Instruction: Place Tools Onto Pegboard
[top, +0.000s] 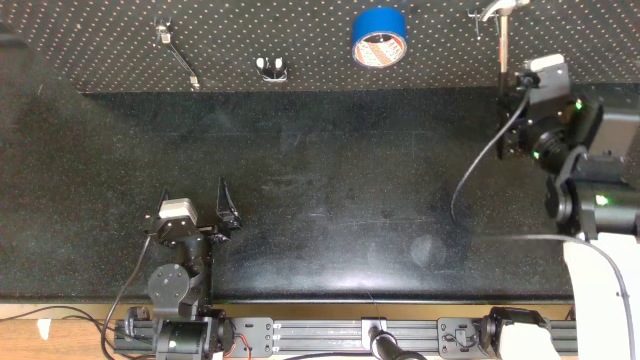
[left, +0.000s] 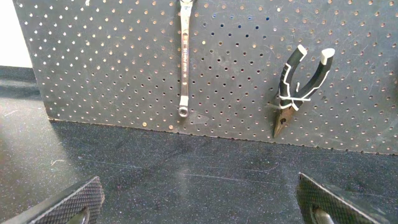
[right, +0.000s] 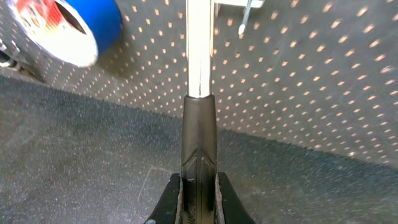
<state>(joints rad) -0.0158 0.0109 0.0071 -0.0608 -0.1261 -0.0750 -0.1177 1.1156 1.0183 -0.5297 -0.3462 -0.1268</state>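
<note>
A hammer stands upright against the pegboard at the far right, its head near the top edge. My right gripper is shut on its black handle, with the fingers pressed on both sides. A metal hook sticks out of the board close to the hammer's shaft. A wrench, black-and-white pliers and a blue tape roll hang on the board. My left gripper stands open and empty low over the mat, facing the wrench and pliers from a distance.
A black mat covers the table from the pegboard's foot to the front edge. The right arm's cable loops over the mat at the right. The arm bases and a rail run along the front.
</note>
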